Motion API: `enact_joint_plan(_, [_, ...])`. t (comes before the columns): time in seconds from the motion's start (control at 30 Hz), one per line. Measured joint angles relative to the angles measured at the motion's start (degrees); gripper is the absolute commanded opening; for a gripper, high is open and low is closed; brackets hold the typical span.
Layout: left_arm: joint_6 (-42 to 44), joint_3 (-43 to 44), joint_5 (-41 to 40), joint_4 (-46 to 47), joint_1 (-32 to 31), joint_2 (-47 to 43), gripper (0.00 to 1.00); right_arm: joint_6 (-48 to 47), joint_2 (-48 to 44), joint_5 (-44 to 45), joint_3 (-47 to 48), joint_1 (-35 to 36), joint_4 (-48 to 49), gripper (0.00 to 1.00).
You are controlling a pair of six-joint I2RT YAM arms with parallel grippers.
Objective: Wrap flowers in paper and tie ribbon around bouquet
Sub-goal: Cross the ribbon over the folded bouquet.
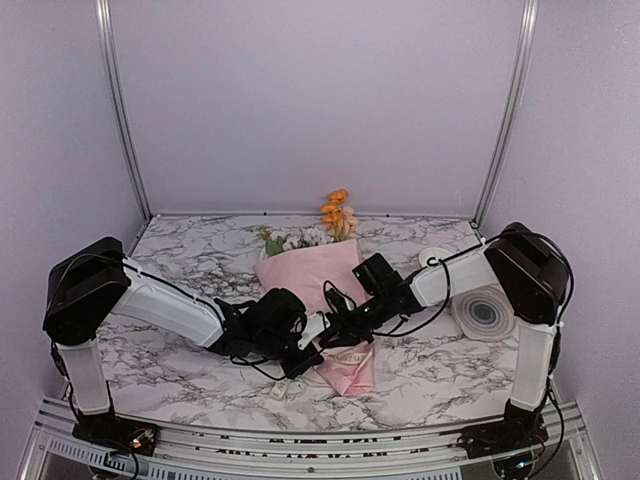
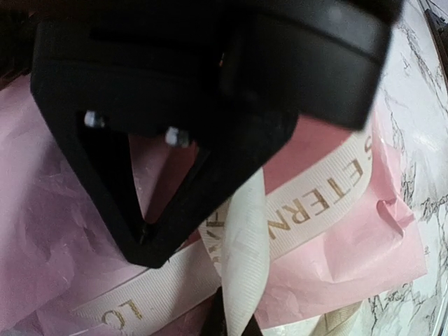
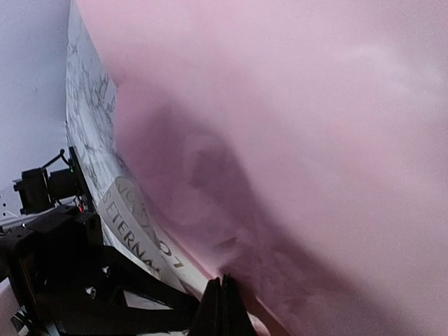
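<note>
Tying is in hand. Over the bouquet's (image 1: 312, 272) near, narrow end, the left gripper (image 2: 145, 241) is pressed together on or just above the ribbon (image 2: 315, 203) — which, I cannot tell; the right gripper (image 3: 222, 308) is closed too, close by the paper (image 3: 315, 140). Next needs a sure pinch on a loose end. How the ribbon runs round is hidden. Beyond, the flowers (image 1: 336, 213) point away.

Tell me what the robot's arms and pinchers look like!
The left arm and right arm are white tubes with chunky black joints, trailing thin black cables. The left gripper and right gripper are black, with flat fingers narrowing to points.
</note>
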Motion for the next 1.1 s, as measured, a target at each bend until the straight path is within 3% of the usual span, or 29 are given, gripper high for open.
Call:
enact_joint_plan(0.4, [0.0, -0.1, -0.1, 0.2, 0.0, 0.0, 0.0, 5.6, -9.0, 0.0, -6.0, -6.7, 11.3, 0.0])
enact_joint_plan(0.6, [0.0, -0.1, -1.0, 0.2, 0.0, 0.0, 0.01, 2.2, -9.5, 3.0, -5.6, -6.8, 5.6, 0.03])
enact_joint_plan(0.67, [0.0, -0.1, -1.2, 0.1, 0.0, -0.2, 0.06, 0.0, -9.5, 4.1, -5.3, -6.8, 1.4, 0.03])
enact_joint_plan(0.77, [0.3, -0.1, -1.1, -0.2, -0.5, -1.4, 0.22, -2.8, -9.0, 5.2, -4.2, -6.8, -3.2, 0.03])
enact_joint_plan(1.1, [5.1, 2.9, 3.1, -9.8, -2.8, -4.0, 0.69, -6.5, -7.6, 7.5, -3.5, -6.8, -7.8, 0.03])
